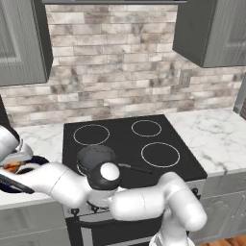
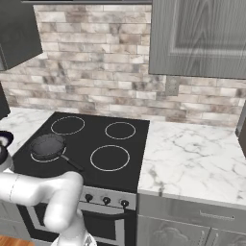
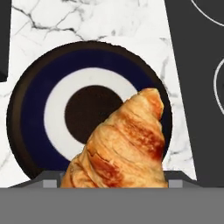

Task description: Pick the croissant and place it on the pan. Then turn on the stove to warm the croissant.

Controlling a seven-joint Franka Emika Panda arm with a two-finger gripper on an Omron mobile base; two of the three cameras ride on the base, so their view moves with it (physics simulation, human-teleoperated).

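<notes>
1. A black glass stove (image 1: pixel 127 144) sits flush in a white marble counter (image 1: pixel 216 137), with a brick wall behind and grey cabinets (image 2: pixel 199 38) hanging above on both sides.
2. To the stove's right the marble runs wide and bare to its front edge. To its left there is only a narrow strip of counter.
3. A small dark pan (image 2: pixel 47 145) rests on the stove's front left burner ring. Its thin black handle points toward the front right ring. The other three rings are bare.
4. Small black knobs (image 2: pixel 106 200) line the silver panel along the stove's front edge, below the pan.
5. The white arm reaches low and far to the left, across the front of the stove, with the hand over the left counter strip.
6. In the hand view, a dark blue plate (image 3: pixel 37 109) with a white ring and dark centre lies on the marble, just beside the stove's side edge.
7. The golden croissant (image 3: pixel 124 146) fills the lower middle of the hand view, pointed tip up, in front of the plate.
8. The gripper (image 3: pixel 113 183) has its jaws spread wide, one grey tip on each side of the croissant's base. Whether the tips press on the pastry cannot be told.
9. In the left base view, an orange-brown patch shows beneath the hand at the left edge.
</notes>
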